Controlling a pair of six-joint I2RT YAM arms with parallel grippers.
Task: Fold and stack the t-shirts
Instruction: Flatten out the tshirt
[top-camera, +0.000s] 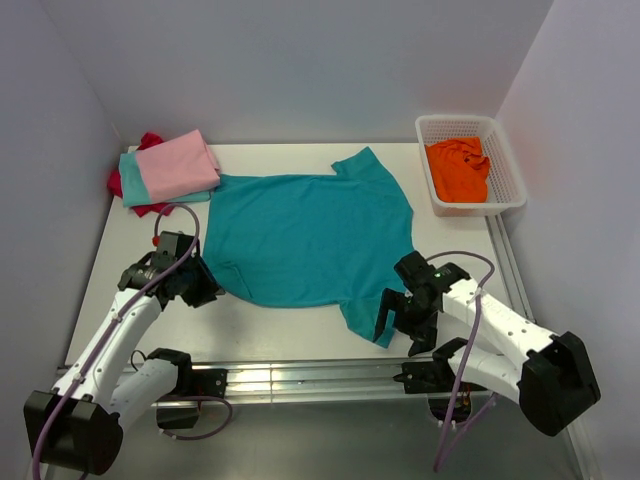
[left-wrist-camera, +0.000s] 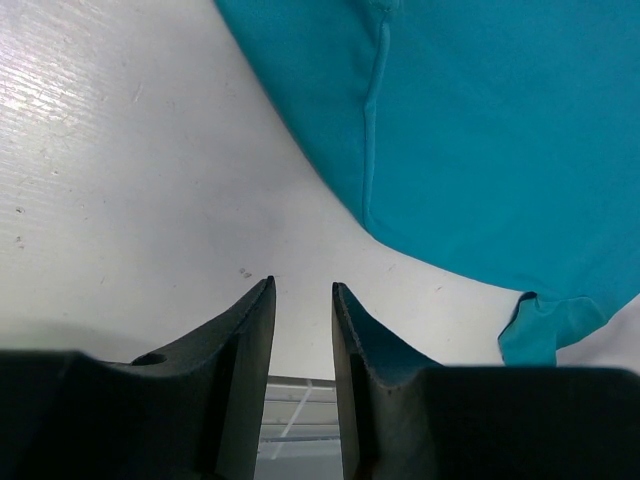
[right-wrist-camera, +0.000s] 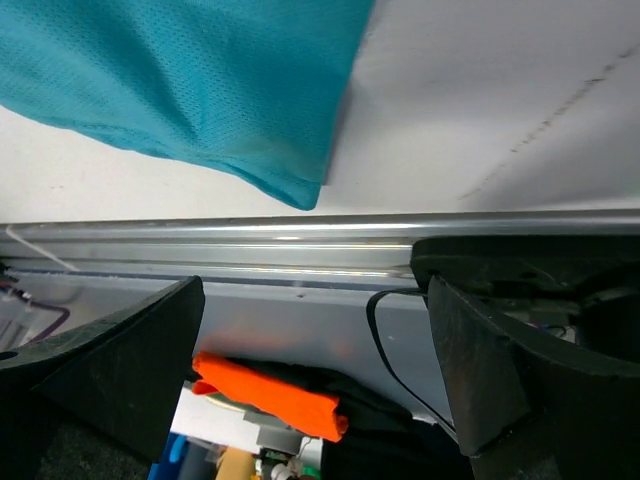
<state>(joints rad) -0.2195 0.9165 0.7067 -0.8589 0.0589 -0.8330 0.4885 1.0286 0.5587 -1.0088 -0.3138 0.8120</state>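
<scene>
Top external view: the teal t-shirt (top-camera: 305, 235) is spread flat and unfolded at the centre of the table (top-camera: 290, 335), one sleeve toward 12 o'clock and the other toward 5 o'clock. A folded stack at 10 o'clock shows the pink shirt (top-camera: 178, 165) on the light aqua shirt (top-camera: 130, 182), with the red shirt (top-camera: 150, 140) beneath. The orange shirt (top-camera: 458, 168) lies in the white basket (top-camera: 512, 172) at 2 o'clock. The step is judged to be the first fold of the teal shirt, not yet made. The left gripper (top-camera: 200, 285) sits at the shirt's 8 o'clock corner and the right gripper (top-camera: 388, 312) beside the 5 o'clock sleeve. Left wrist view: the left fingers are seen a narrow gap apart over bare table, nothing between them, with the teal edge curving from 12 to 4 o'clock, near but not touched. Right wrist view: the right fingers are spread wide and empty, and the sleeve tip hangs at 11 o'clock, apart from both. The next move is judged to need each gripper brought onto its near edge and pinched before lifting.
</scene>
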